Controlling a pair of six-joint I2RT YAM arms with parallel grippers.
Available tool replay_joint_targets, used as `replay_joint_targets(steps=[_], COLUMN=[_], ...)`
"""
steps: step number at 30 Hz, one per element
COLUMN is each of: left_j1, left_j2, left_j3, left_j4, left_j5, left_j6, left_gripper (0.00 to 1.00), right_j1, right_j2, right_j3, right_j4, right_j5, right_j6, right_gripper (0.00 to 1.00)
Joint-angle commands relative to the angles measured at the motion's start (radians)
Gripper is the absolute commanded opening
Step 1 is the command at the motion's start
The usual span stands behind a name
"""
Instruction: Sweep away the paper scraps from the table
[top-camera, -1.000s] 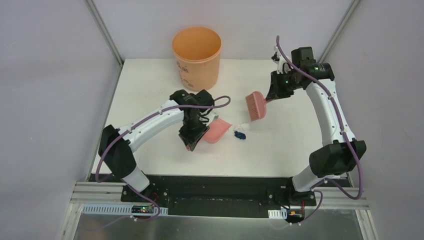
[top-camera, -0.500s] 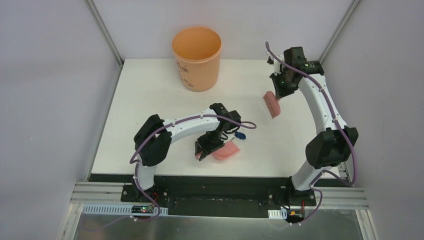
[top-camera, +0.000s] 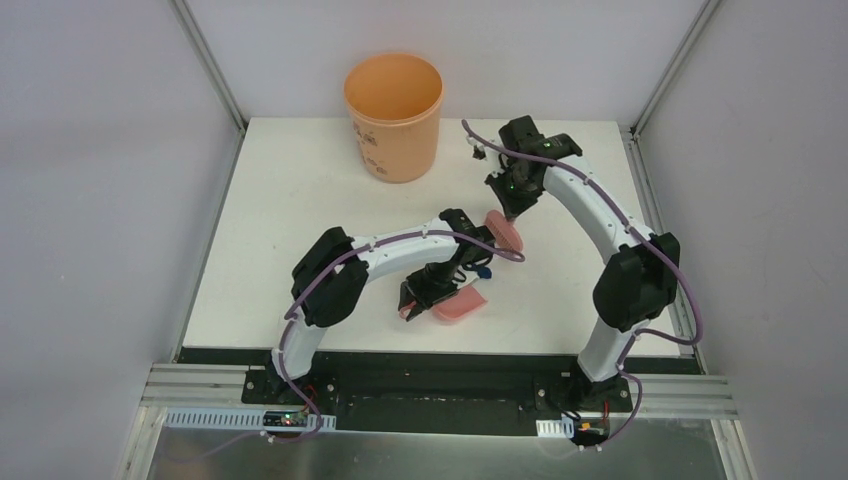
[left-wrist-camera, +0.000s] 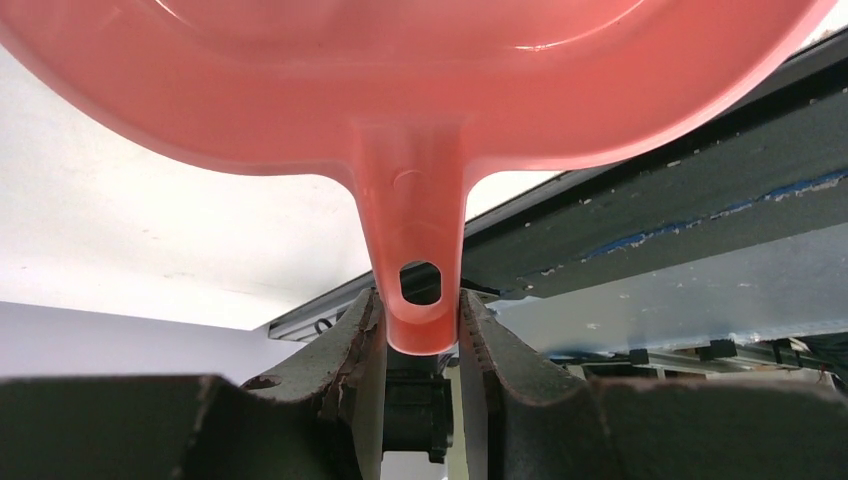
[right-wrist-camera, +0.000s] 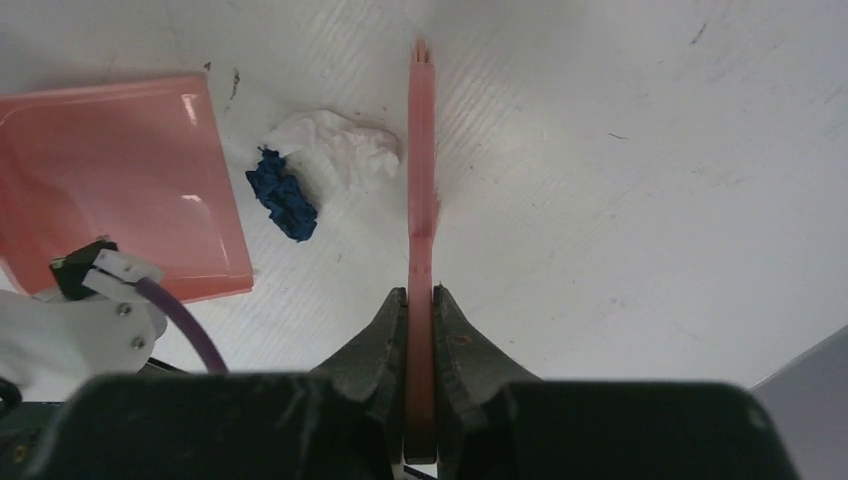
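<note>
My left gripper (top-camera: 420, 297) (left-wrist-camera: 420, 305) is shut on the handle of the pink dustpan (top-camera: 462, 303) (left-wrist-camera: 420, 90), which lies near the front of the white table (top-camera: 290, 200). My right gripper (top-camera: 510, 195) (right-wrist-camera: 420, 300) is shut on the pink hand brush (top-camera: 503, 231) (right-wrist-camera: 421, 180), which I see edge-on. Two paper scraps lie between the brush and the dustpan (right-wrist-camera: 120, 180): a dark blue wad (right-wrist-camera: 283, 195) (top-camera: 484, 270) and a white wad (right-wrist-camera: 340, 150). The brush stands just right of the white wad. The left arm partly hides the scraps from above.
An orange bucket (top-camera: 393, 112) stands at the back of the table, left of the right arm. Grey walls and metal posts frame the table. The black front rail (top-camera: 430, 365) runs close in front of the dustpan.
The right arm moved the brush a little left and down to just beside the scraps. The left arm shifted the dustpan slightly; both grips are unchanged.
</note>
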Motion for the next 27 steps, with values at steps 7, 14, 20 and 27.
replay_joint_targets(steps=[7, 14, 20, 27], left_j1=[-0.012, -0.012, -0.012, -0.010], left_j2=[0.067, 0.073, 0.044, -0.048], left_j3=[0.067, 0.073, 0.044, -0.026], left_j4=[-0.019, -0.018, 0.008, 0.087], left_j5=[0.001, -0.005, -0.011, -0.026], left_j6=[0.022, 0.022, 0.017, -0.003], left_gripper=[0.00, 0.00, 0.00, 0.00], right_j1=[0.082, 0.049, -0.016, -0.064], right_j2=[-0.010, -0.012, -0.044, -0.143], right_j3=[-0.021, 0.045, 0.079, 0.028], right_j4=[-0.108, -0.199, -0.184, -0.099], right_j5=[-0.250, -0.572, -0.534, -0.409], right_j6=[0.043, 0.127, 0.143, 0.156], right_gripper=[0.00, 0.00, 0.00, 0.00])
